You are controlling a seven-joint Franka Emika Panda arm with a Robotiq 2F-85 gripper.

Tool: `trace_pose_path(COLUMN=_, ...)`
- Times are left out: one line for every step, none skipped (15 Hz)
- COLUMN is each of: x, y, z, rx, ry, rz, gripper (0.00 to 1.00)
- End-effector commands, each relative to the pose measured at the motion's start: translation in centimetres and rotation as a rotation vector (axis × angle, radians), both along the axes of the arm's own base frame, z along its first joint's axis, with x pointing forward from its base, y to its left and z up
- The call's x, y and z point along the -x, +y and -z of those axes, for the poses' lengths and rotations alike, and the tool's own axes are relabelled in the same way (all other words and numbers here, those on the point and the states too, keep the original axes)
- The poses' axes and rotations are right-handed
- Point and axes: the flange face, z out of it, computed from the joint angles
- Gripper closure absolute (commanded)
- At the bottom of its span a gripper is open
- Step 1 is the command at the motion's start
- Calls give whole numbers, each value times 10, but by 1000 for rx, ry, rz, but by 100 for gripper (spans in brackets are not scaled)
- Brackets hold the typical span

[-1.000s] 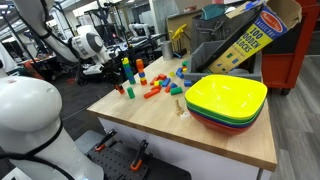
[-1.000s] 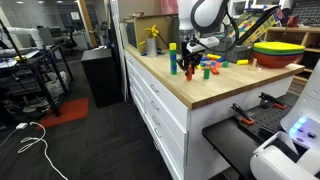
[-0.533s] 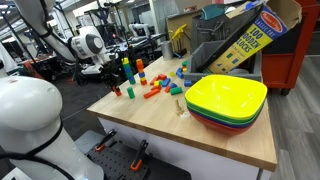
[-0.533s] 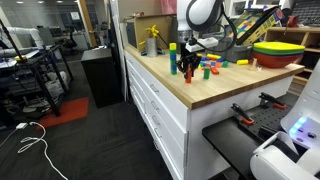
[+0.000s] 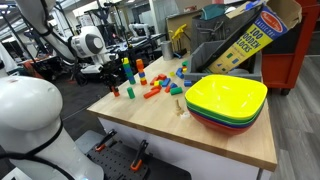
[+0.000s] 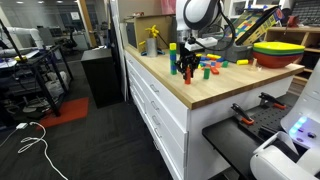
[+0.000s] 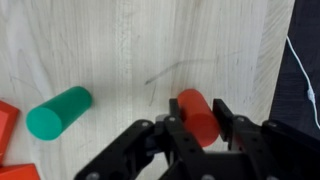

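I've brought the claw (image 7: 199, 120) down to the worktop (image 7: 150, 40), now opening around the red cylinder (image 7: 192, 102), green cylinder (image 7: 58, 111) at 9 o'clock: placement looks near-done.

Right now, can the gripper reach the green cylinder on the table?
Probably yes: the green cylinder lies in the open beside the gripper, nothing between, though a red cylinder sits in its jaws.
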Motion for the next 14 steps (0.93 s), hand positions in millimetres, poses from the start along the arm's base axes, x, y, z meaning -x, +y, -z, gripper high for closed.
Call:
trace_pose_path(x=-1, y=2, z=-6, rx=-2, ry=0, rz=11, gripper=27)
trace_pose_path(x=0, y=2, z=-7, rx=-6, ry=-3, rz=13, gripper=20)
trace_pose_path(x=0, y=2, z=-8, rx=-9, ry=-5, rz=14, gripper=11)
trace_pose_path(x=1, y=2, z=-10, rx=-15, ry=-7, rz=17, gripper=5)
trace_pose_path(x=1, y=1, z=-12, rx=-21, ry=-9, rz=21, gripper=0)
trace_pose_path(x=2, y=0, z=-14, rx=-28, ry=-11, rz=26, gripper=0)
trace_pose_path(x=2, y=-2, z=-18, rx=-41, ry=-13, rz=36, gripper=0)
trace_pose_path(x=3, y=-3, z=-22, rx=-63, ry=-8, rz=46, gripper=0)
trace_pose_path(x=3, y=-4, z=-26, rx=-88, ry=-4, rz=60, gripper=0)
trace_pose_path(x=4, y=-6, z=-31, rx=-113, ry=-1, rz=73, gripper=0)
trace_pose_path(x=4, y=-9, z=-37, rx=-132, ry=-5, rz=86, gripper=0)
trace_pose_path(x=4, y=-13, z=-43, rx=-151, ry=-15, rz=101, gripper=0)
trace_pose_path(x=5, y=-16, z=-50, rx=-166, ry=-29, rz=119, gripper=0)
trace_pose_path(x=6, y=-21, z=-56, rx=-175, ry=-43, rz=136, gripper=0)
